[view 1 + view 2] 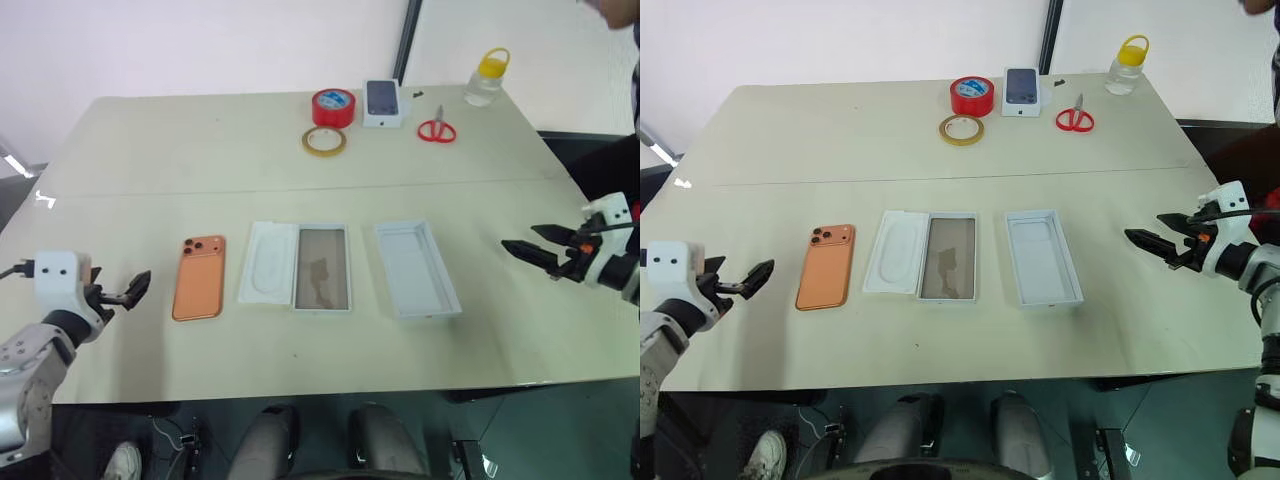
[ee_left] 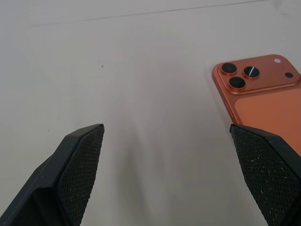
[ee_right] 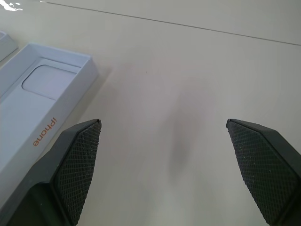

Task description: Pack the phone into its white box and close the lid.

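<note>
1. Starting point for you: nothing is packed yet. The slim orange phone (image 1: 198, 277) lies camera-side up, flat on the beige table (image 1: 200, 140), at about 9 o'clock from the shallow white box with the tan-brown bottom (image 1: 322, 268).
2. Your left gripper (image 1: 133, 289) hovers just beside the phone, at its 9 o'clock, jaws spread wide and holding nothing. In the left wrist view the phone's lens corner sits just past the fingertip (image 2: 263, 160) nearest it.
3. Your right gripper (image 1: 530, 250) hangs wide and empty too, at 3 o'clock from the all-white cardboard lid (image 1: 416, 268), apart from it.
4. Judged step: the reach for the phone. The next move calls for you to swing the left gripper toward 3 o'clock and take the phone across its long edges; it lies flush with the table, so expect to need an edge lifted first.
5. In the way: a flat white insert with an oblong recess (image 1: 266, 263) lies between phone and box, touching the box's 9 o'clock edge. Carry the phone over it, not through it.
6. Well clear at 12 o'clock: red tape roll (image 1: 333, 106), tan tape ring (image 1: 324, 141), small white box with a printed phone (image 1: 385, 103), red scissors (image 1: 436, 129), yellow-capped clear bottle (image 1: 486, 78).
</note>
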{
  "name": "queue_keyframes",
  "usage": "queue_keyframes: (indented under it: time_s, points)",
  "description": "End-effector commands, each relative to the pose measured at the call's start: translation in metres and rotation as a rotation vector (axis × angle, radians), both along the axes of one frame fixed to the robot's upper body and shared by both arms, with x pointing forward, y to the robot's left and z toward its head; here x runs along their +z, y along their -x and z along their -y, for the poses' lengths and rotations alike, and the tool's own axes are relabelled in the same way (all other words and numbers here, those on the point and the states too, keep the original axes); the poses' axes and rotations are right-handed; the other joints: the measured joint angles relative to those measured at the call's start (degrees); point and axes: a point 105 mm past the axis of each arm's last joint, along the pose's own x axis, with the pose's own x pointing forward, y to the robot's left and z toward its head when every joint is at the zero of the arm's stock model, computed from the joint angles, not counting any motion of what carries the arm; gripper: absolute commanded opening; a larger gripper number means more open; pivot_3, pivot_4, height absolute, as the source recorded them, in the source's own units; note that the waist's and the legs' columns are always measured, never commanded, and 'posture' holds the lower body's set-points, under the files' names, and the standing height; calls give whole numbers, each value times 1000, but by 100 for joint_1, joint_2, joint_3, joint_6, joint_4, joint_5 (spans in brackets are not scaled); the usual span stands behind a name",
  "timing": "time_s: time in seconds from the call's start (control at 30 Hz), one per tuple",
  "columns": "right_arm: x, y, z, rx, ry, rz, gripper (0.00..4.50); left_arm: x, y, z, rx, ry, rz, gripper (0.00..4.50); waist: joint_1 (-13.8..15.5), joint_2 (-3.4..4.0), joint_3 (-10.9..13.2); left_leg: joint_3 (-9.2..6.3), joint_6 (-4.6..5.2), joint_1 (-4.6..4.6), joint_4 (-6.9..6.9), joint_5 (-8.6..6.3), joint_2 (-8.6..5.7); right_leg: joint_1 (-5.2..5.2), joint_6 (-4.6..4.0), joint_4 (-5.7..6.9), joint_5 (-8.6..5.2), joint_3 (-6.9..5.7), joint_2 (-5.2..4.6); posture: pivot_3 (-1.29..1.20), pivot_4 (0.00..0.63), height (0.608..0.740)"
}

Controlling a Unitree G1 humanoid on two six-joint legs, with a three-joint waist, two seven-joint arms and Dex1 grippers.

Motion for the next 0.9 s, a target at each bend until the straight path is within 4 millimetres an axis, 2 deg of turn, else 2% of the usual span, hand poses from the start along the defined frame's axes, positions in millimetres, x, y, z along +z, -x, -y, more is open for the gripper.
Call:
queue_keyframes:
  time_s: [0.03, 0.27, 0.37, 0.47, 0.57, 0.77, 0.9]
  points:
    - [16, -6, -4, 22, 17, 53, 4457, 13, 3, -4, 18, -20, 46, 4500, 0, 0, 0, 0, 0, 0, 0, 0, 0, 0, 0, 0, 0, 0, 0, 0, 150, 740]
    - [22, -12, -24, 78, 27, 93, 4457, 15, 0, -3, 27, -9, 65, 4500, 0, 0, 0, 0, 0, 0, 0, 0, 0, 0, 0, 0, 0, 0, 0, 0, 150, 740]
    - [21, -14, -37, 116, 35, 103, 4457, 18, -4, 4, 7, -4, 78, 4500, 0, 0, 0, 0, 0, 0, 0, 0, 0, 0, 0, 0, 0, 0, 0, 0, 150, 740]
    - [18, -14, -55, 180, 66, 105, 4457, 25, -15, 29, -52, 46, 114, 4500, 8, 0, 0, 0, 0, 0, 1, 0, 0, 0, 0, 0, 0, 0, 0, 0, 150, 740]
    - [18, -13, -77, 231, 88, 122, 4457, 25, -21, 45, -120, 77, 105, 4500, 10, 0, 0, 0, -1, -1, 2, 0, -1, 0, 0, 0, 0, -1, 0, 0, 150, 740]
    - [28, 2, -115, 358, 117, 170, 4457, 31, -40, 109, -359, 145, 56, 4500, 15, -1, 0, -1, -1, -3, 7, 0, -2, 0, 1, 0, 0, -2, 0, 0, 150, 740]
    - [26, 9, -137, 406, 108, 179, 4457, 25, -42, 137, -468, 196, -27, 4500, -8, -1, 0, 0, -2, -2, 6, 0, -1, -1, 1, 1, 0, 0, 2, 0, 150, 740]
